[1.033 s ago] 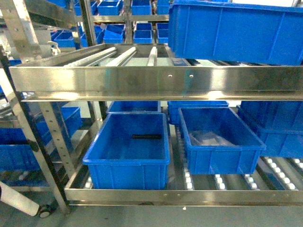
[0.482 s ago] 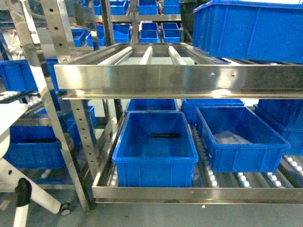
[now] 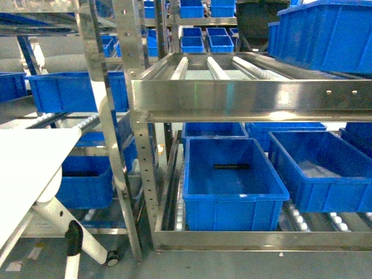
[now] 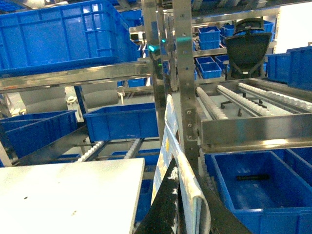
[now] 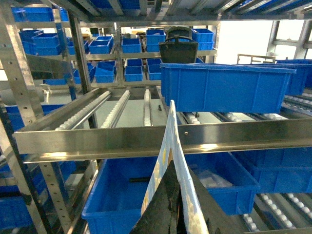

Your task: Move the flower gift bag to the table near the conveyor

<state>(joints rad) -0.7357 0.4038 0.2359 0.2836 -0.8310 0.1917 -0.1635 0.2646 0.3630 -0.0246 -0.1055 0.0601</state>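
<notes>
The flower gift bag [image 4: 168, 141] is a flat pale-blue panel with yellow print, seen edge-on and rising between the black fingers of my left gripper [image 4: 178, 207], which is shut on it. In the right wrist view the bag [image 5: 170, 141] stands the same way in my right gripper [image 5: 178, 204], also shut on it. The white table [image 3: 29, 157] lies at the lower left of the head view, and its top [image 4: 68, 195] sits just left of the bag. The steel conveyor [image 3: 250, 99] with white roller tracks fills the middle and right. Neither the grippers nor the bag appear in the head view.
A blue bin [image 3: 232, 186] holding a black rod [image 3: 231, 167] sits on the conveyor's lower level, with another bin [image 3: 317, 174] to its right. More blue bins [image 3: 75, 90] stand behind the table. A steel upright [image 3: 136, 145] stands between table and bins. The table's castor [image 3: 112, 257] rests on the floor.
The head view has swung left: the racking and bins have slid to the right of the picture, and the white table top has come into view at the lower left.
</notes>
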